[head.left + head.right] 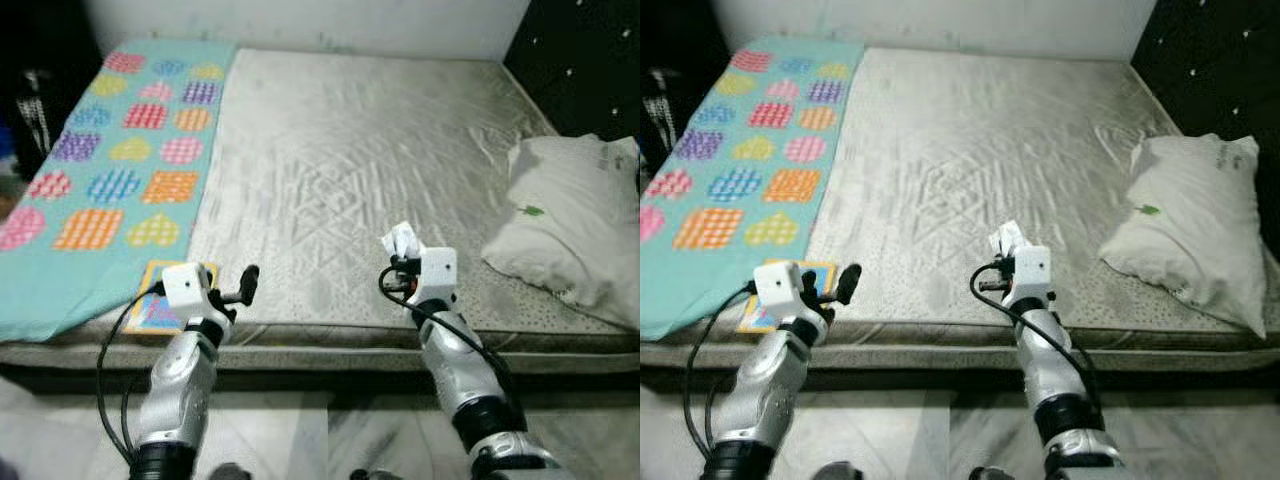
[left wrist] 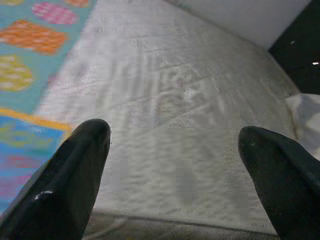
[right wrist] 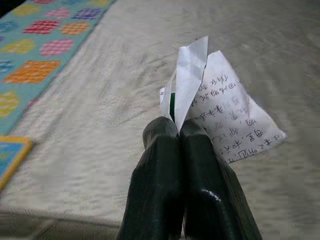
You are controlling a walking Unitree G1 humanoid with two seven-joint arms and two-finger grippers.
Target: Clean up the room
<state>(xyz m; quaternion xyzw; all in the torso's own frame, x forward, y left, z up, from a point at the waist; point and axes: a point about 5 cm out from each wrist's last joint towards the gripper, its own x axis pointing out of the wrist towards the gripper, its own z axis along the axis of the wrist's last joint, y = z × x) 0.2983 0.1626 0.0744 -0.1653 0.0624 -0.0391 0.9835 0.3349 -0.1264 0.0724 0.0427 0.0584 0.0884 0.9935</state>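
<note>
The right gripper [image 3: 179,131] is clamped tight on a crumpled paper [image 3: 220,120] bearing handwritten characters, held above the bed [image 1: 340,150] near its front edge. The left gripper [image 2: 175,150] hangs wide apart, holding nothing, beside a colourful booklet [image 1: 150,300]. A pillow [image 1: 570,220] lies to the right.

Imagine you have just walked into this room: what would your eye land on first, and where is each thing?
The turquoise blanket with bright patterned hearts covers the robot's left side of the grey mattress. A crumpled white pillow lies at the mattress's right edge. Nearest the camera, the right end effector pinches a folded sheet of handwritten paper above the mattress, while the left end effector hangs open over the front edge.
</note>
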